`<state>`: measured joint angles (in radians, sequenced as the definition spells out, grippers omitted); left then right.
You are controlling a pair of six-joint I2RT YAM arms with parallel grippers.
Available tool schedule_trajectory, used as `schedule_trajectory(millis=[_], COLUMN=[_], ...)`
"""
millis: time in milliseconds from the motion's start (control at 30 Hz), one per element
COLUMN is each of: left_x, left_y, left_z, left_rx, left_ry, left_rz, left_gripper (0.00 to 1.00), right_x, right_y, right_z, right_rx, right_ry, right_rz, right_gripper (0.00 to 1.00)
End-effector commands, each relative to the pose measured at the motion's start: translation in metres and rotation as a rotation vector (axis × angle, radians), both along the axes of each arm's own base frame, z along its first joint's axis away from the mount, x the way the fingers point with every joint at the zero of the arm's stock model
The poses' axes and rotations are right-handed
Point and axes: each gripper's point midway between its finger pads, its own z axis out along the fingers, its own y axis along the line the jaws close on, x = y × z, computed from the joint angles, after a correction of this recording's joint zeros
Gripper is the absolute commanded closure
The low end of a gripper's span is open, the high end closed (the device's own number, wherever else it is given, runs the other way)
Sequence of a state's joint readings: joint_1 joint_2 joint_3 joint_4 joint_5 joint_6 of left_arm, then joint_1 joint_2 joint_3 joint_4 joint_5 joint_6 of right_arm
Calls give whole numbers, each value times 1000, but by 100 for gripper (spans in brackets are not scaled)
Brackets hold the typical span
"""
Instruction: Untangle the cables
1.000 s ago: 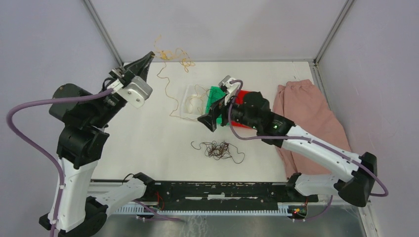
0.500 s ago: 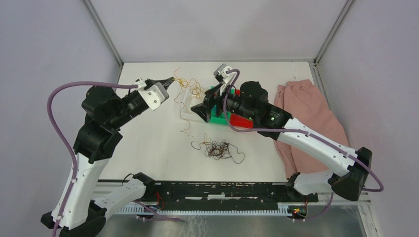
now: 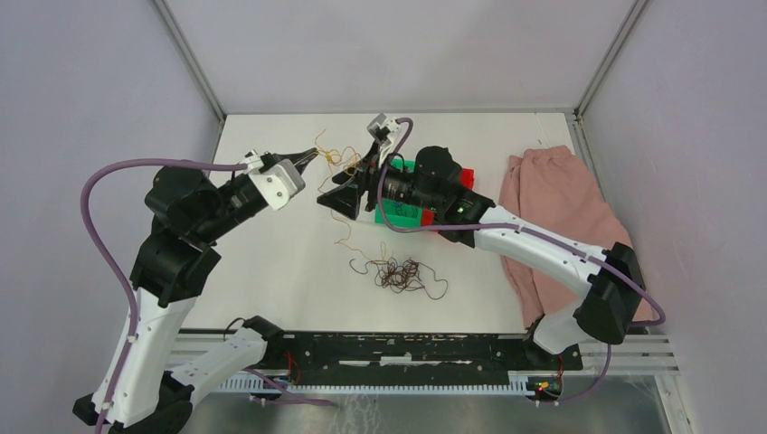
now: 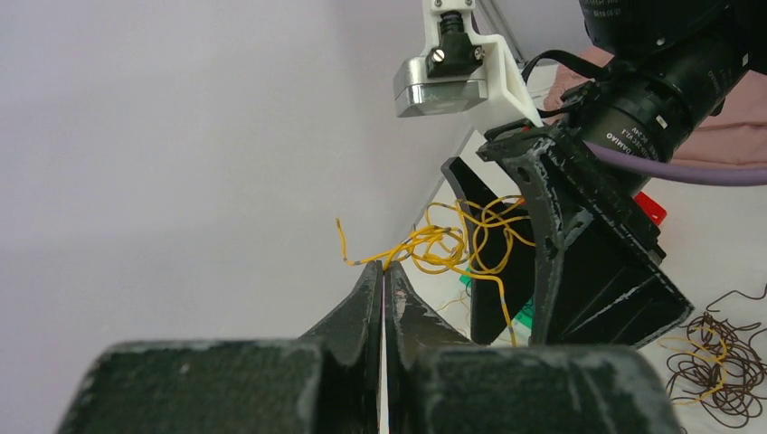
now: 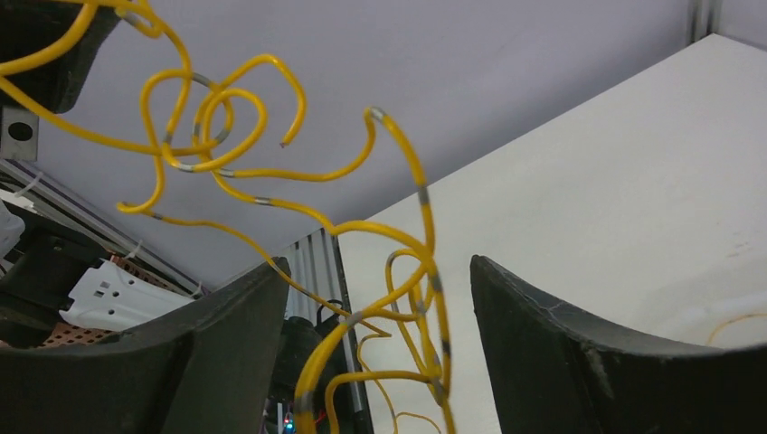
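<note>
A bundle of curly yellow-tan cables (image 3: pixel 340 164) hangs in the air from my left gripper (image 3: pixel 313 155), which is shut on one end of it; the left wrist view shows the pinch (image 4: pixel 383 266) and the yellow loops (image 4: pixel 452 237) beyond. My right gripper (image 3: pixel 336 195) is open just right of it. In the right wrist view its jaws (image 5: pixel 378 264) stand wide apart with yellow strands (image 5: pixel 423 271) hanging between them, not gripped. A dark brown cable tangle (image 3: pixel 398 274) lies on the table in front, also in the left wrist view (image 4: pixel 720 363). No blue strands show.
A green bin (image 3: pixel 399 214) and a red bin (image 3: pixel 467 175) lie under the right arm. A pink cloth (image 3: pixel 561 203) covers the table's right side. Walls close the back and sides, with metal posts at the back corners.
My left gripper has carried the yellow bundle from the back wall forward and right. My right gripper has moved left and up to it, so the strands now hang between its open jaws.
</note>
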<state>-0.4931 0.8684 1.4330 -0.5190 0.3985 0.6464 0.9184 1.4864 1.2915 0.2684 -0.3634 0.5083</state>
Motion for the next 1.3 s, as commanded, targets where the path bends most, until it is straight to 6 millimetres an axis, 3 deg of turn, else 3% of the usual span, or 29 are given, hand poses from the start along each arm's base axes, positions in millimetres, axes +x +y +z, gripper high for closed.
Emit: schedule_trajectory(millis=[0,100,200,300,467,667,1067,1267], left_x=[-3,-2,6,19,30,31,13,4], left_y=[3,6,16,36,59,72,109,125], left_z=[17,22,29,40,45,53,132,167], left_rx=[-52,-49,-26,-2,58,70,-63,-48], left_ry=[-23,-49,-113,-212,-335,-390,-571,-666], left_rz=[7,26,94,221,363,438,614,699], left_gripper=[97,97,97,97,97,97,97,97], right_x=[-13,-11,-9,-7,-1,16,50,78], right_y=[11,13,4,-14,-53,-99,-164,-217], right_z=[27,18,9,-7,-29,-52,-93,-115], right_rx=[116,95,62,-7,-98,-210,-392,-467], right_ry=[-5,23,20,25,23,39,85,194], right_rz=[76,66,22,-44,-180,-312,-573,-818], right_gripper=[29,53,85,99,100,100,100,100])
